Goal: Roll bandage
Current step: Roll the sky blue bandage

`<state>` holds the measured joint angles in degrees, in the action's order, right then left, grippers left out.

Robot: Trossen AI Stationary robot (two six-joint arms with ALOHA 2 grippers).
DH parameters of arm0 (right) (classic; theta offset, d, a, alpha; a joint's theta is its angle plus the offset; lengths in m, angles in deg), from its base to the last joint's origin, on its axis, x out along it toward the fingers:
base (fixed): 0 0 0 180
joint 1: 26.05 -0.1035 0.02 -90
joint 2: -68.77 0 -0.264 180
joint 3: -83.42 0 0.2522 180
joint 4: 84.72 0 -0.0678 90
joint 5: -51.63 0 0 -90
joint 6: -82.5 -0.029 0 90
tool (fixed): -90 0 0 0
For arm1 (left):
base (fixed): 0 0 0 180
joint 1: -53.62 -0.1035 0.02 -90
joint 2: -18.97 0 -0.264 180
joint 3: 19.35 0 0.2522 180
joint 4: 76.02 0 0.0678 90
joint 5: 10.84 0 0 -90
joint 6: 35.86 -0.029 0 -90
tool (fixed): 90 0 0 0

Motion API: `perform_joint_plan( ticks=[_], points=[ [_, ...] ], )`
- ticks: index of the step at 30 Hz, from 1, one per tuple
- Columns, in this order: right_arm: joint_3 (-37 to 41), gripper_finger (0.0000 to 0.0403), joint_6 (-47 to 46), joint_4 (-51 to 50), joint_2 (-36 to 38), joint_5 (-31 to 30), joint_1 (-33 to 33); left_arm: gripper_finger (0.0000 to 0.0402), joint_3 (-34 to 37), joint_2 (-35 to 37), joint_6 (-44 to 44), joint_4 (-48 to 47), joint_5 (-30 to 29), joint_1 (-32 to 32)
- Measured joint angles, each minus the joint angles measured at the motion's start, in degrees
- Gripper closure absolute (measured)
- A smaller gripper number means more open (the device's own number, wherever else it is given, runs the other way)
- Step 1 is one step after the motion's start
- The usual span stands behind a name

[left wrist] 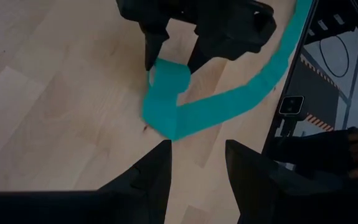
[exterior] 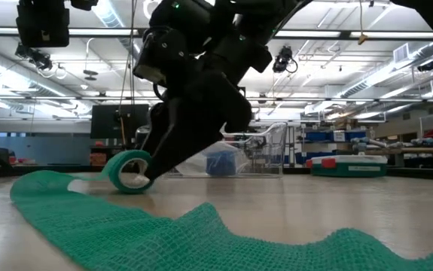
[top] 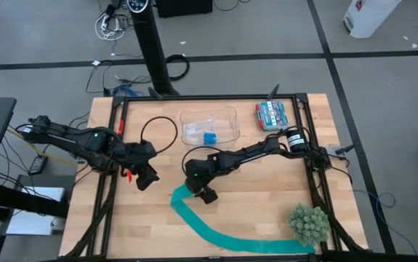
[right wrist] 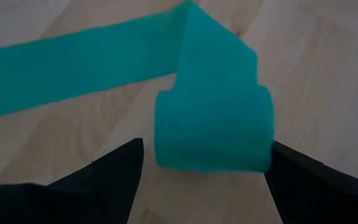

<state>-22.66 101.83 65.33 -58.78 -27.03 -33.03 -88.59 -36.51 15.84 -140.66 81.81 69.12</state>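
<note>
Teal mesh fills the foreground of the low view: the bandage [exterior: 163,233] lies mostly unrolled in a long curve across the desk [top: 267,182], with only a small coil [exterior: 129,172] started at its far end. Straddling that coil, the right hand [top: 203,193] has its fingers spread wide. Nearby the left hand [top: 147,177] waits, fingers apart and empty. By this showing, most of the rolling is left.

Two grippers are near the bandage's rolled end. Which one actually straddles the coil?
The right gripper: its open fingers sit on either side of the coil of the bandage. The left gripper is open too, but waits clear of it, nothing between its fingers.
</note>
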Motion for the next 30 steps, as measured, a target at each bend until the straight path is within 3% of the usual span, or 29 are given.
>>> perform_joint_plan(
  ticks=[11, 19, 30],
  points=[
    [0.00, 0.0094, -2.09, 1.40, 0.11, -7.20, 0.09, 0.0245, 0.00, 0.00, 0.86, -0.02, 0.00, -0.02],
    [-0.07, 0.0094, -5.63, 4.70, 0.43, -7.81, 0.17, 0.0245, 0.00, 0.00, 0.86, -0.03, -0.02, 0.00],
    [-0.07, 0.0094, -2.74, 9.74, 0.46, -12.43, 0.30, 0.0245, 0.00, 0.00, 0.88, 0.02, -0.02, -0.02]
  ],
)
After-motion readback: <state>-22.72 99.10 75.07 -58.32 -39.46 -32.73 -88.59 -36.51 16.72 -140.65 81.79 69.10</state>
